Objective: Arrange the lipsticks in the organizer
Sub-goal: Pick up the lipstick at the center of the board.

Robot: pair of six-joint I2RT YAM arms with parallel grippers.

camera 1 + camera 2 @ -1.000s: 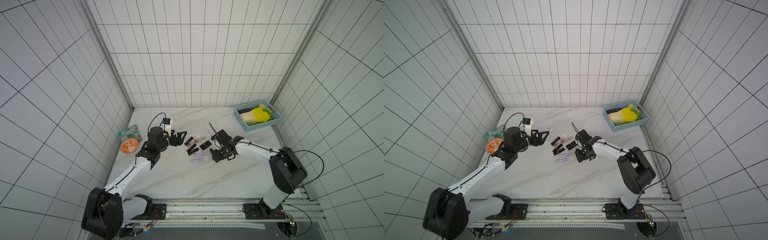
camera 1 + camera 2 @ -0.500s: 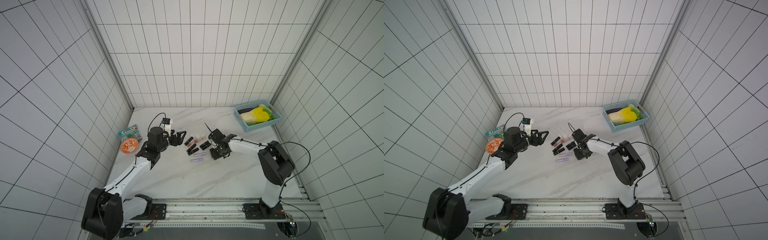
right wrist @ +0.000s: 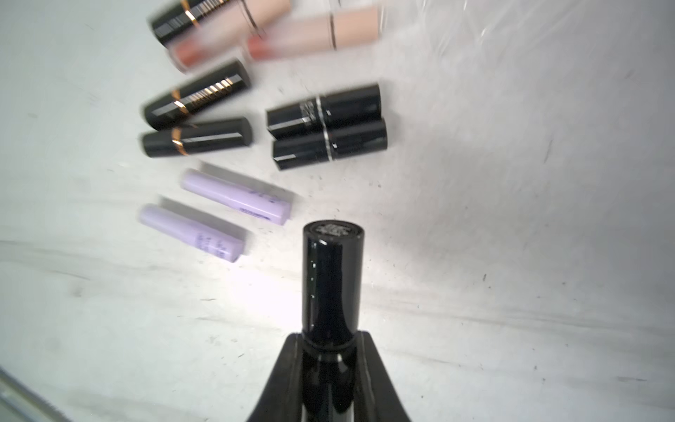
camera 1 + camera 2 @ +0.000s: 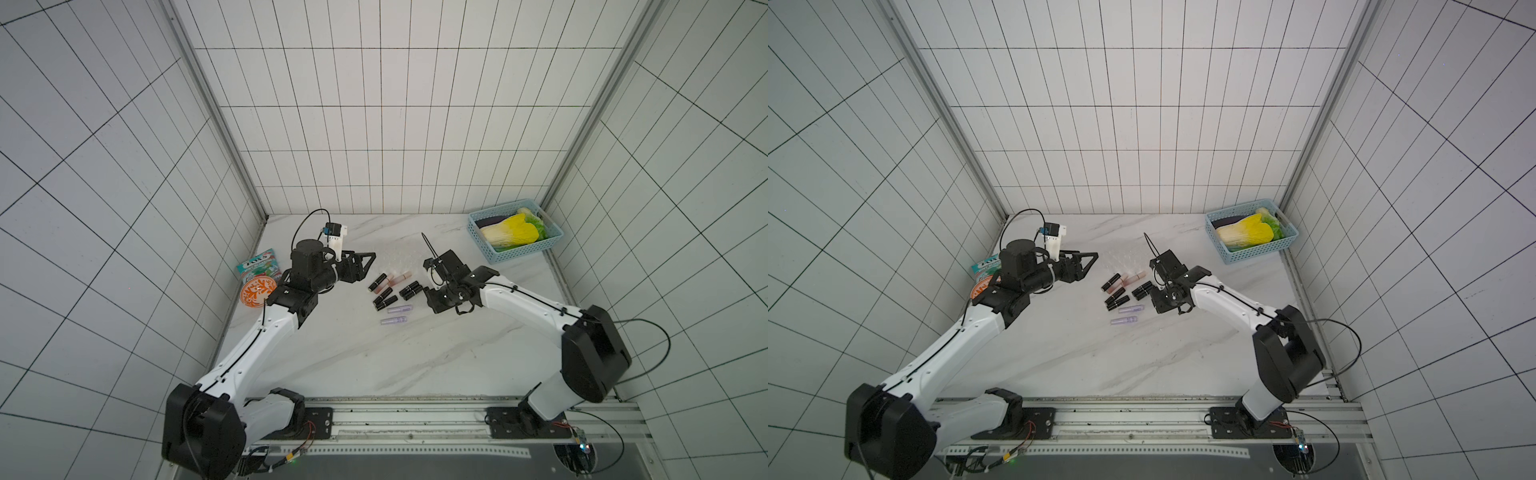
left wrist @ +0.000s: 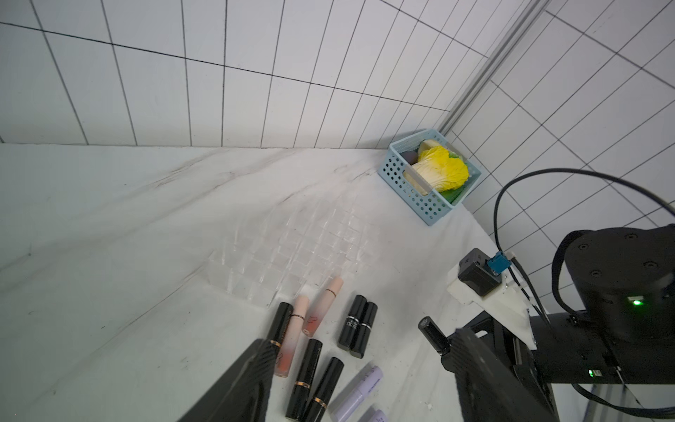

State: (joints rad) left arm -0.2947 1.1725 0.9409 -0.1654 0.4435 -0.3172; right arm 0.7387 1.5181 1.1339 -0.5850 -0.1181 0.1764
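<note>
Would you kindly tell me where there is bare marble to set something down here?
The widest bare patch is the near marble, between the lilac lipsticks and the front rail. The strip along the back wall, left of the blue basket, is also bare. Mid-table is crowded: lipsticks, the clear organizer behind them, the left arm and the right arm.

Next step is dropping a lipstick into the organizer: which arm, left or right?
Right. The right claw is shut on a black lipstick; the left claw is open and empty. The organizer lies close to both.
</note>
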